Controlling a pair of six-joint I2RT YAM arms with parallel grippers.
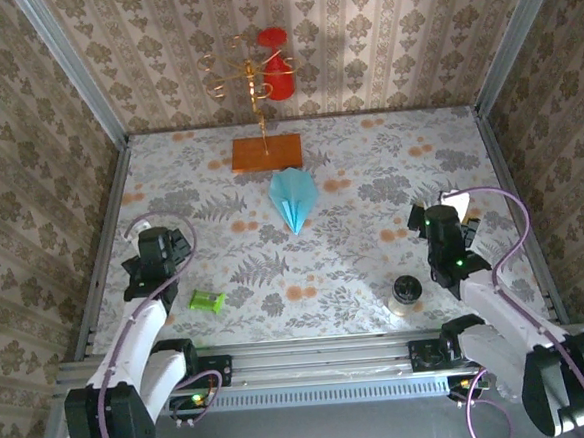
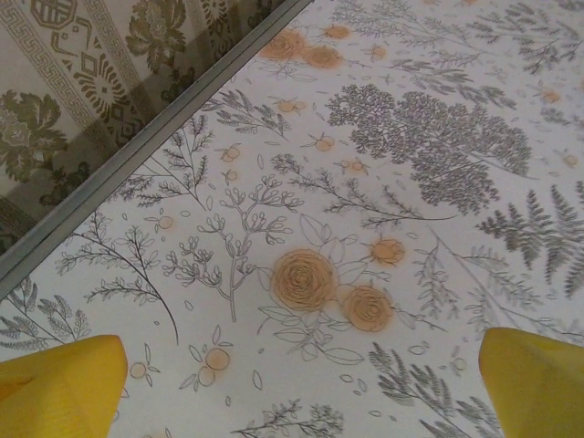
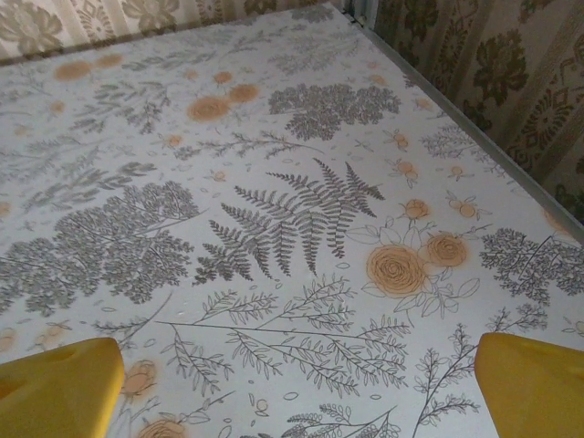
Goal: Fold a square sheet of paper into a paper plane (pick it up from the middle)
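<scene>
The plane (image 1: pixel 295 199) lies flat on the bench (image 1: pixel 375 263), a little far of the middle. It is a light-blue dart with a centre crease, its pointed nose toward the near edge and its wider tail toward the far wall. The tail sits just beside the near edge of an orange board (image 1: pixel 266 152), which lies next to it on the far side. I cannot tell whether the two touch.

The left pincer (image 2: pixel 299 388) is open. Its yellow fingers (image 2: pixel 59 388) stand wide apart at the lower corners of the left wrist view, with bare flowered bench between them. From above it sits near the left edge of the bench, well apart from the plane.

The right pincer (image 3: pixel 297 388) is also open. Its yellow fingers (image 3: pixel 534 383) are spread just as wide over a fern print, with nothing in the gap. From above it sits toward the right side, level with the left one and also well apart from the plane.

A small green packet (image 1: pixel 207 301) lies flat just near and right of the left pincer. A small round dark-topped container (image 1: pixel 406 293) stands near and left of the right pincer. At the far wall a gold wire stand (image 1: pixel 247 77) rises beside a red object (image 1: pixel 277 68).
</scene>
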